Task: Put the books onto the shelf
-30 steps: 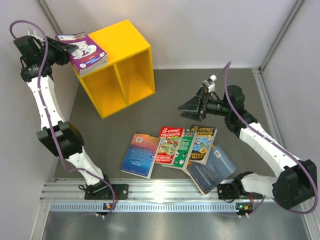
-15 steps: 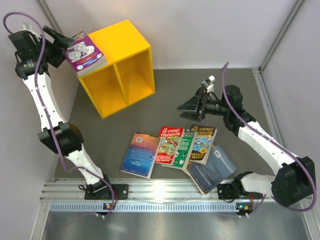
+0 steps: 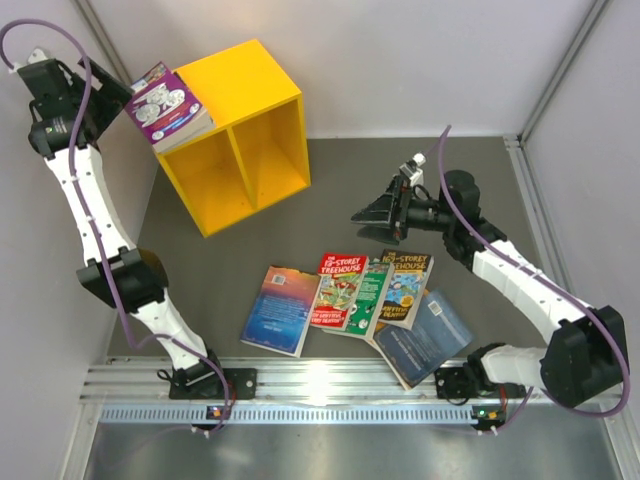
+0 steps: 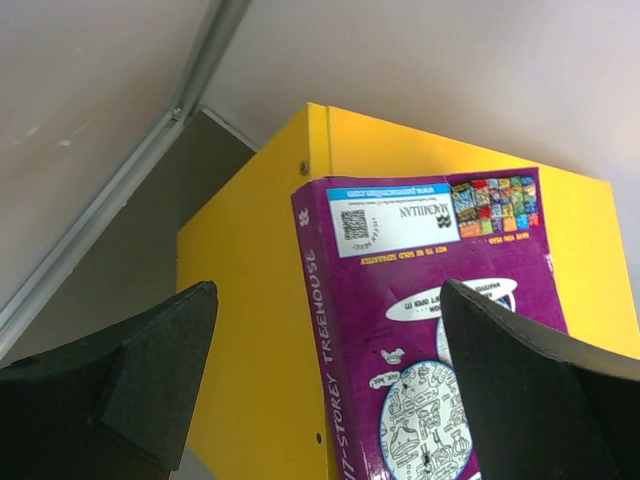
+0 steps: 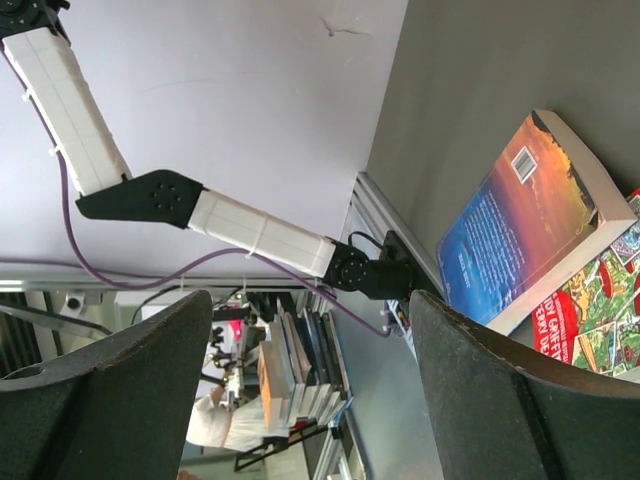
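- While I watch from the overhead view, the yellow shelf (image 3: 240, 75) stands at the back left of the table (image 3: 330, 190), its two compartments facing the arms.
- One purple book (image 3: 168, 108) lies flat on top of the shelf, at its left front corner, with its spine along the shelf's left edge.
- My left gripper (image 4: 330, 290) hangs just left of the shelf's top, level with that book. Its jaws are spread wide and clamp nothing, though the wrist view shows the book's near end between the two fingers.
- My right gripper (image 3: 372, 218) hovers to the right of the shelf, well apart from it and above the table. Its fingers stand apart with nothing between them.
- Five more books lie flat on the table in front of the shelf, well clear of it:
  - a blue and orange book (image 3: 283, 308) nearest the shelf's side
  - a red Treehouse book (image 3: 338, 290)
  - a green book (image 3: 368, 295) partly under the red one
  - a blue and yellow book (image 3: 407, 285)
  - a dark blue book (image 3: 425, 335) farthest out
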### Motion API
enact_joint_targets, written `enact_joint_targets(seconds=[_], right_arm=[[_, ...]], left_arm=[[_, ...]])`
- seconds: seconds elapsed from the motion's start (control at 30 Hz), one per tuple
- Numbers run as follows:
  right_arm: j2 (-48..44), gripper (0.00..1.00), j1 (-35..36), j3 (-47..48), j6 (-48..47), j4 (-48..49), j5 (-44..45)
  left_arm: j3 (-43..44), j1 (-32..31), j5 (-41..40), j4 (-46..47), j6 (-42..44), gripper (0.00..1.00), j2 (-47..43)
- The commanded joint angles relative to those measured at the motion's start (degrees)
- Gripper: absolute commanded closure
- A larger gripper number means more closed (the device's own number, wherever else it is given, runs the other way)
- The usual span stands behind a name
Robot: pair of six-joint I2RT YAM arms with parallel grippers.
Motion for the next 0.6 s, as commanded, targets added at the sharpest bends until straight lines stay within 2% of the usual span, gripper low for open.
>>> enact_joint_targets(seconds=[0.0,0.03,0.07,0.13,0.2,0.33,0.37,0.43,0.47,0.57], right_arm=[[0.03,0.20,0.66,0.49,-0.92,1.58,0.04],[-0.14,0.20,0.66,0.48,-0.92,1.58,0.12],[-0.14,0.20,0.58,0.05,-0.92,1.58,0.21],[-0.40,0.20,0.66,-0.22,-0.92,1.58,0.21],[-0.67,0.20,0.66,-0.57,-1.01,1.58,0.30],[-1.11,0.20,0.66,-0.83,-0.92,1.49,0.21],[-1.37,0.20,0.66,-0.83,-0.92,1.41,0.21],[-1.63,0.20,0.58,-1.10,-0.92,1.32,0.30],[-1.90,0.20,0.49,-1.36,-1.01,1.23,0.30],[-2.34,0.20,0.40,-1.80,-1.01,1.14,0.30]], left_arm=[[1.57,-0.51,-3.94,-0.26,2.09,0.13,-3.93],[1.22,-0.43,-3.42,0.26,2.00,0.30,-4.37],[0.95,-0.43,-2.54,0.36,1.82,0.36,-4.99],[0.60,-0.51,-2.71,0.44,1.65,0.47,-5.60],[-0.19,-0.51,-2.62,0.44,1.56,0.50,-6.66],[-2.20,-0.43,-2.36,0.36,1.56,0.66,-7.54],[-2.65,-0.51,-2.18,0.10,1.65,0.83,-7.63],[-3.53,-0.43,-1.92,-0.26,1.56,0.97,-7.63],[-4.66,-0.51,-1.66,-0.17,1.56,1.00,-7.72],[-7.48,-0.51,-0.78,-0.08,1.38,1.00,-8.07]])
